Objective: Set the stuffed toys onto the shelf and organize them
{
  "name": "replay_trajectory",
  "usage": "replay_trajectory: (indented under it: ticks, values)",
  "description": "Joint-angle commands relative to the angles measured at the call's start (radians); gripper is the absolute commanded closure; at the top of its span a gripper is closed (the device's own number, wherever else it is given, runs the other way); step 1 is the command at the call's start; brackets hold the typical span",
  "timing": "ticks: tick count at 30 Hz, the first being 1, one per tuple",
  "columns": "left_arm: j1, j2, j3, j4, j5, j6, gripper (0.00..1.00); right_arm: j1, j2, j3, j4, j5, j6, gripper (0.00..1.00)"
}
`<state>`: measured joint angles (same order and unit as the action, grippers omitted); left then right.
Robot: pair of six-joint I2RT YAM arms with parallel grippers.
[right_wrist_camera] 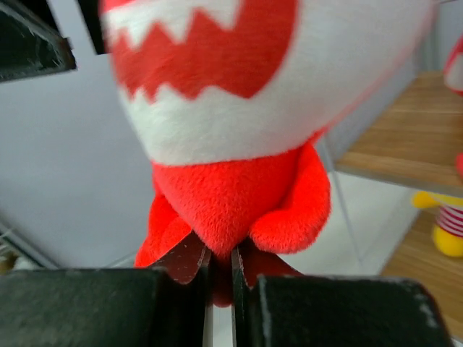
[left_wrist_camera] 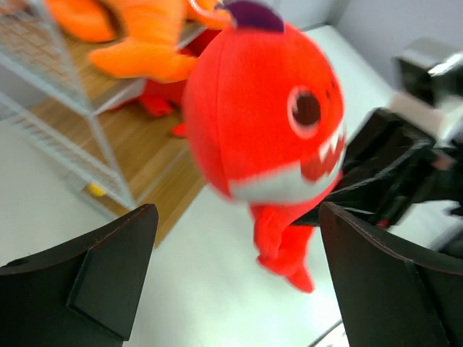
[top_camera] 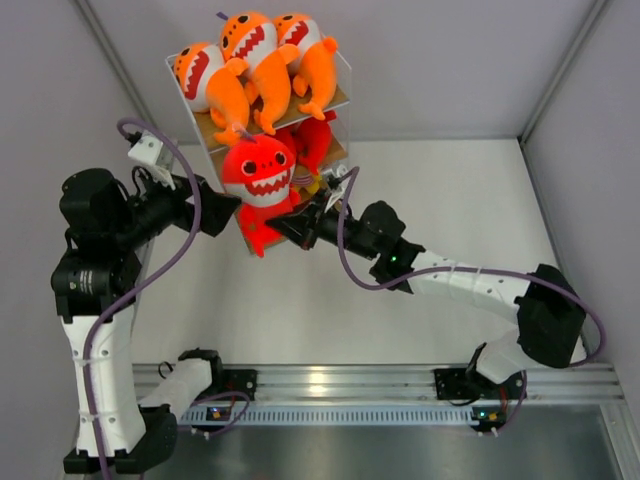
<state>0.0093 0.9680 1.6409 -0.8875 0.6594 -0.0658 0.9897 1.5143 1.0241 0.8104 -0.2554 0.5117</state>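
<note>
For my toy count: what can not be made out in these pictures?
- Top view: the orange sharks and the held red shark cover the lower boards of the shelf; the number of red sharks there is unclear.
- Top view: the tips of the right gripper hide a bit of the red shark.
- Right wrist view: the top edge cuts off its face.
- Left wrist view: the shark is blurred.

Red shark [left_wrist_camera: 260, 123] ahead of wide-spread L end effector [left_wrist_camera: 235, 217], shelf [left_wrist_camera: 79, 94] upper-left.
</note>
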Motion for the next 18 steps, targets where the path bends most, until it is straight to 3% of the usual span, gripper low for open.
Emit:
replay_trajectory:
  ticks: [1,2,6,14,18]
  values:
    - [-0.005,-0.006,-0.016,-0.004,-0.31,0.087,0.02,-0.01,-0.098,0.154,-0.394,0.172,-0.204,1.0]
    - [-0.003,-0.008,-0.015,-0.005,-0.439,0.096,0.02,-0.008,-0.104,0.169,-0.46,0.203,-0.237,1.0]
    - [-0.003,-0.023,-0.029,-0.005,-0.61,0.15,0.02,0.0,-0.132,0.22,-0.704,0.388,-0.335,1.0]
    - [-0.003,-0.038,-0.067,-0.005,-0.718,0.187,0.02,0.01,-0.074,0.395,-1.002,0.487,-0.487,1.0]
    - [-0.003,-0.048,-0.078,-0.005,-0.735,0.199,0.02,0.027,-0.068,0.424,-1.053,0.511,-0.544,1.0]
